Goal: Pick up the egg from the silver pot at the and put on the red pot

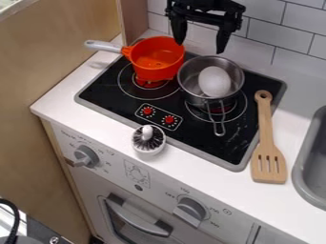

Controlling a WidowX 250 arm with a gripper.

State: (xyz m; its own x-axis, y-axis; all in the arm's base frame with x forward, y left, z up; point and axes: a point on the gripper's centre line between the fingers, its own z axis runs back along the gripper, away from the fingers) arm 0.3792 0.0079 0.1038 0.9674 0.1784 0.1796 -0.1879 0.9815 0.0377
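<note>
Red pot: orangey-red pot [155, 59] on the L rear of the stove [108, 90], grey handle [104, 46] out to the L over the worktop [70, 97]. Target, egg not in it.
Brush: dark-bristled brush [147, 136] upright in a white cup [148, 151], front edge of worktop; no part in the job.
Claw: black claw [200, 47] at top, hanging nr the rear of both pots, pointing down. Fingers wide apart, nothing btwn them.
Silver pot: pot [190, 88] on the R burner, just beside the red one, wire handle [218, 125] to the front.
Egg: white egg [214, 81] sits inside the silver pot.
Spatula: wooden, slotted spatula [269, 164] on worktop, R of stove.
Sink: grey sink [305, 178], far R.
Done: nothing of the transfer; at best claw is nr for the pick, approx.
Left: lower, grip egg, lift clear of rim, carry L, set in red pot, let go.
Hidden: egg's underside, behind pot wall; part of R burner, under silver pot.
Cut off: arm above claw, at top edge; sink's R side.
Unclear: claw's height over the pots.
</note>
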